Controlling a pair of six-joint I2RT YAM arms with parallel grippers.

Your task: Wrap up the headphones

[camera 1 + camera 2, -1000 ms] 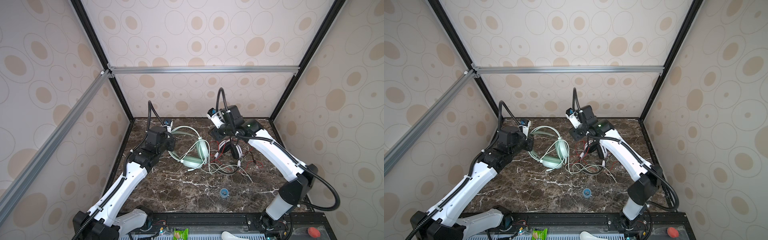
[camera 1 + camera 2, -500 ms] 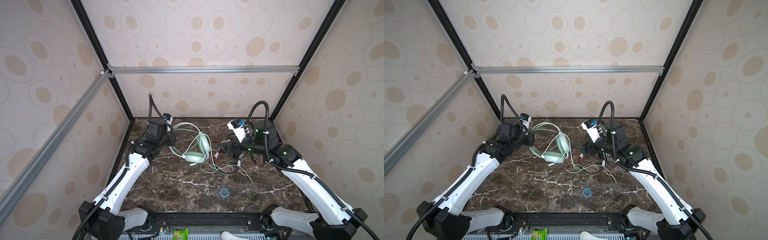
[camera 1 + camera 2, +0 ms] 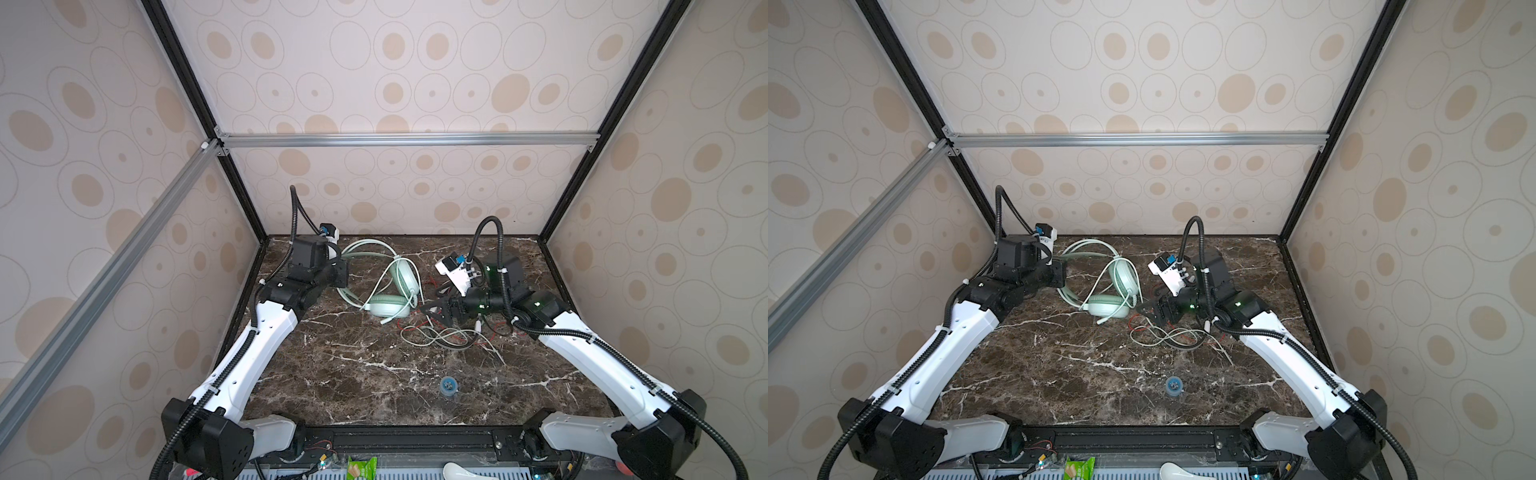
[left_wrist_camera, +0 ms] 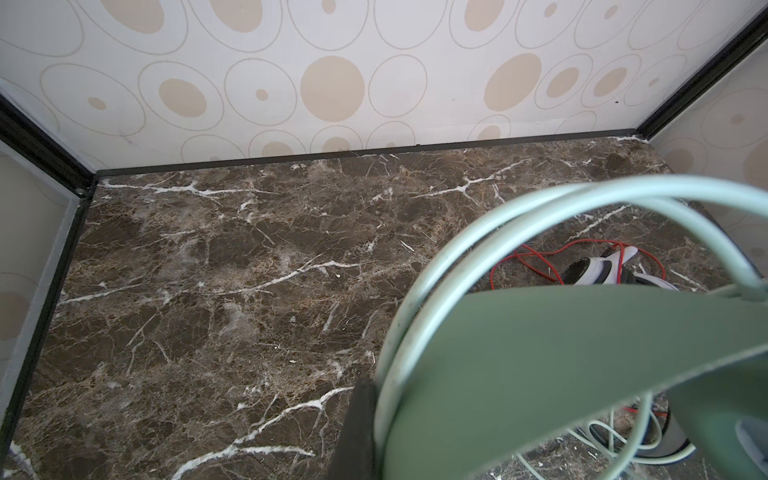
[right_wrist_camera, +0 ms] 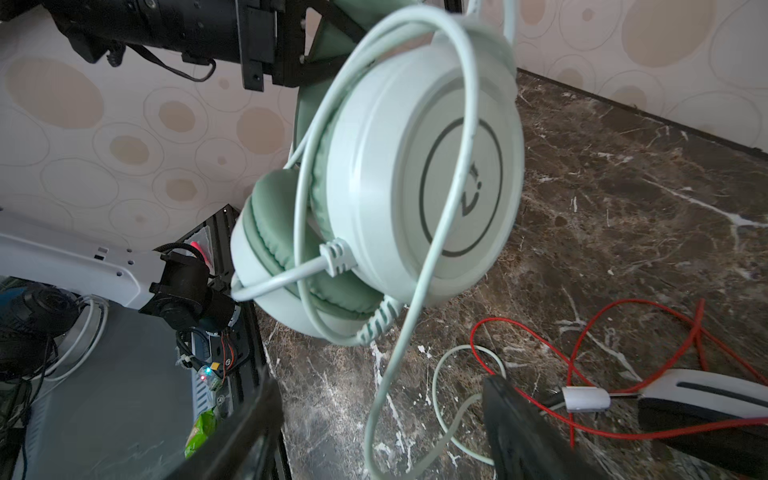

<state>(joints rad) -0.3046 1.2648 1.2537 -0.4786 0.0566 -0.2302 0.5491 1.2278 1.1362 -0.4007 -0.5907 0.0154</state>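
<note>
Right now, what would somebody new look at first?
Probably the pale mint green headset at the back middle of the marble table, its headband pinched in the shut left end effector. Next, the tangle of red and mint cords sprawled on the table by the open right end effector, with a white-and-black headset lying beside it.

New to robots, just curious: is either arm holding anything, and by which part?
The left tool grips the mint headphones by their headband. The right tool is open, holding nothing.

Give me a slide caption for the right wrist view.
Mint headset with mint cord looped across it; red cord on marble table.
</note>
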